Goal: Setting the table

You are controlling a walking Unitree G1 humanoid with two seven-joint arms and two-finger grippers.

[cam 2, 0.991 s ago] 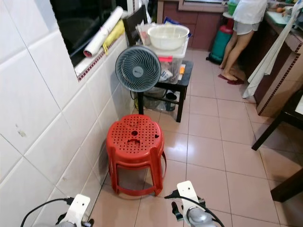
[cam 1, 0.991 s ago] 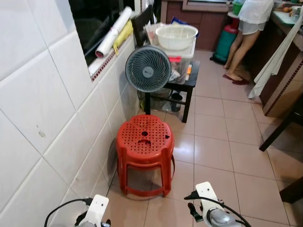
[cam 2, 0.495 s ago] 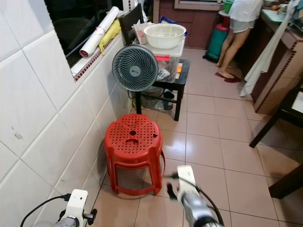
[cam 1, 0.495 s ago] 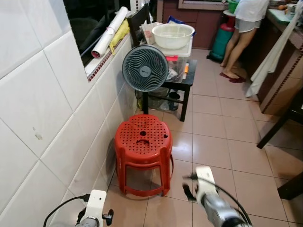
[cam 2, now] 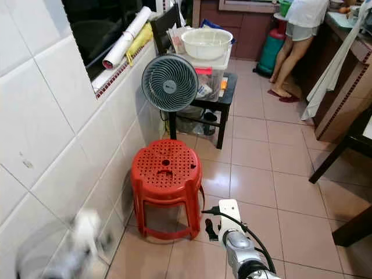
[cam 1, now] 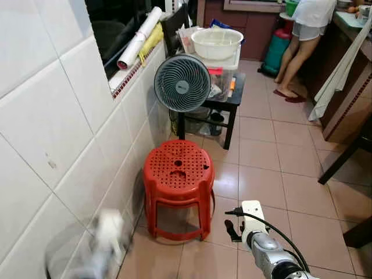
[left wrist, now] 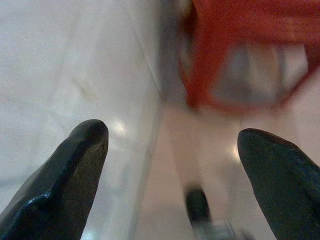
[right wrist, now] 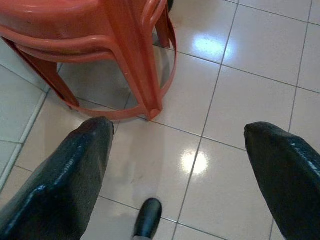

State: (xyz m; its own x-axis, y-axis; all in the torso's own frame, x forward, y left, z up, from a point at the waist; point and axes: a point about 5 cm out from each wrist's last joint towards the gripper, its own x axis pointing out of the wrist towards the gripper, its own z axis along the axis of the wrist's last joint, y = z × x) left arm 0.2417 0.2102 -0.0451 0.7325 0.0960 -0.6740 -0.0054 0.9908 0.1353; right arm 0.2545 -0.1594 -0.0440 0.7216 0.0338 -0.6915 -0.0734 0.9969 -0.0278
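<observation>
A white bowl [cam 1: 216,42] rests on a clear plastic box on a black side table [cam 1: 235,100] down the corridor. My right arm [cam 1: 258,238] hangs low beside a stack of red plastic stools [cam 1: 178,174]. The right gripper [right wrist: 177,127] is open over the floor tiles, with a stool leg [right wrist: 142,75] just beyond its fingers. My left arm [cam 1: 104,241] is a blur close to the tiled wall. The left gripper [left wrist: 172,135] is open and holds nothing, with the wall on one side and the red stool [left wrist: 250,55] ahead.
A grey fan [cam 1: 182,83] stands behind the stools. A person [cam 1: 302,35] stands at the counter far back right, near a green gas cylinder [cam 1: 278,49]. Dark table legs [cam 1: 343,163] and a hanging white cloth [cam 1: 337,75] are on the right. Rolled paper [cam 1: 139,38] lies on the sill.
The left arm has swung and is now blurred by the wall. The right arm has moved slightly higher and farther forward. The whole view has shifted slightly with the camera.
</observation>
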